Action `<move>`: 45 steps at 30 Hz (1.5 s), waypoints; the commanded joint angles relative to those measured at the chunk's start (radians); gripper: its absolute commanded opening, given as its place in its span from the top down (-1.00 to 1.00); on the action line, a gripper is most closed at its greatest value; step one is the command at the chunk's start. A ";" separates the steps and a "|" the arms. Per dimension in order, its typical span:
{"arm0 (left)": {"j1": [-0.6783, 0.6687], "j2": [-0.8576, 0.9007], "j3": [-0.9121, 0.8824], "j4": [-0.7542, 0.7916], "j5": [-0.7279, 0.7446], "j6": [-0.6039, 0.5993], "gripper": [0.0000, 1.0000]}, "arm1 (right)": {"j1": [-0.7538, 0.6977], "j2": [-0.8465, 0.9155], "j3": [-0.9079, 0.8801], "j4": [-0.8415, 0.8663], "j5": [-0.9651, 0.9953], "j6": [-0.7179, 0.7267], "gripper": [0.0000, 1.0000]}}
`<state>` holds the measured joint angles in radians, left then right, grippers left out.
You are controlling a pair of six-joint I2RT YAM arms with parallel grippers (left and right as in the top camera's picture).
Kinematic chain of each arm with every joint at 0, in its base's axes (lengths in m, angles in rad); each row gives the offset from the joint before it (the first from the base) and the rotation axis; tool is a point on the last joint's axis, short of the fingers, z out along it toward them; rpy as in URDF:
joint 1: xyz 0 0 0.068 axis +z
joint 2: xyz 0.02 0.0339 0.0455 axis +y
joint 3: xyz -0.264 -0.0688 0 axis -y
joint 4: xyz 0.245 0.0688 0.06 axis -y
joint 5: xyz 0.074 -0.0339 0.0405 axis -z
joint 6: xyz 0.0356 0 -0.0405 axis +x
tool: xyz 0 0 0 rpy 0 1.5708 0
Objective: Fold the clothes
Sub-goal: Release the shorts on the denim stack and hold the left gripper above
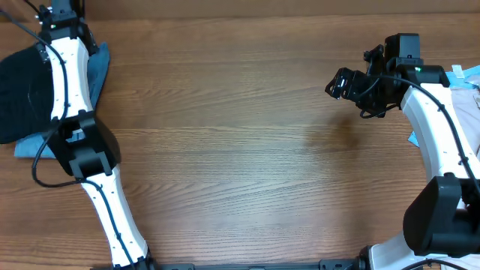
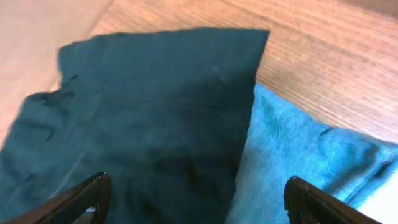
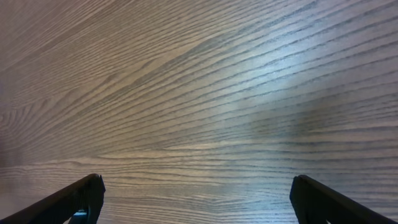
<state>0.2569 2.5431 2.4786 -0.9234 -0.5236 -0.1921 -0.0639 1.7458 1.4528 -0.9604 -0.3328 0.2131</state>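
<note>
The left gripper hangs over the pile at the far left of the table, its jaws wide apart with nothing between them. It looks about to take hold of the black piece. To do that well, I'd bring the fingers down on one edge or corner of the black cloth only. The blue piece lies directly under it, so a deep pinch would lift both. A shallow grip near the far corner, clear of the blue, seems safest, followed by a slow drag to the bare middle of the table for spreading. The right gripper hovers over bare wood on the right, jaws also wide and empty. It could take the opposite corner once the cloth arrives.

The black piece is the biggest thing there: plain, dark and soft, lying fairly flat with shallow creases near its left side. The blue piece shows beyond its right edge, brighter and fuzzier. A few light pieces sit at the right edge, mostly hidden by the arm.
</note>
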 commanded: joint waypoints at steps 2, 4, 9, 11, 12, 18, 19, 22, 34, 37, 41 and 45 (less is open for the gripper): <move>-0.009 0.104 0.004 0.086 -0.061 0.151 -0.83 | 0.001 -0.001 0.007 0.005 0.003 0.005 -1.00; -0.007 0.104 0.004 0.095 -0.065 0.151 -0.78 | 0.001 -0.001 0.007 0.005 0.003 0.004 -1.00; 0.000 0.107 0.004 0.087 -0.071 0.151 -0.50 | 0.001 -0.001 0.007 0.005 0.003 0.004 -1.00; 0.002 0.108 0.004 0.081 -0.074 0.151 -0.37 | 0.001 -0.001 0.007 0.005 0.003 0.004 -1.00; 0.003 0.109 0.004 0.080 -0.089 0.151 -0.39 | 0.001 -0.001 0.007 0.005 0.003 0.005 -1.00; 0.021 0.116 0.004 0.061 -0.116 0.152 -0.34 | 0.001 -0.001 0.007 0.005 0.003 0.005 -1.00; 0.024 0.116 0.004 0.060 -0.115 0.152 -0.27 | 0.001 -0.001 0.007 0.005 0.003 0.005 -1.00; 0.024 0.116 0.004 0.060 -0.116 0.221 0.51 | 0.001 -0.001 0.007 0.005 0.003 0.005 -1.00; -0.093 0.105 0.004 -0.029 -0.385 0.238 0.92 | 0.001 -0.001 0.007 0.005 0.003 0.004 -1.00; -0.130 0.105 0.004 -0.086 -0.386 0.234 0.92 | 0.001 -0.001 0.007 0.005 0.003 0.005 -1.00; -0.132 0.105 0.004 -0.157 -0.392 0.146 0.92 | 0.001 -0.001 0.007 0.005 0.003 0.004 -1.00; -0.132 0.105 0.004 -0.158 -0.342 0.147 0.92 | 0.001 -0.001 0.007 0.005 0.003 0.004 -1.00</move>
<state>0.1284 2.6503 2.4783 -1.0767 -0.8928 -0.0093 -0.0639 1.7458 1.4528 -0.9604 -0.3328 0.2127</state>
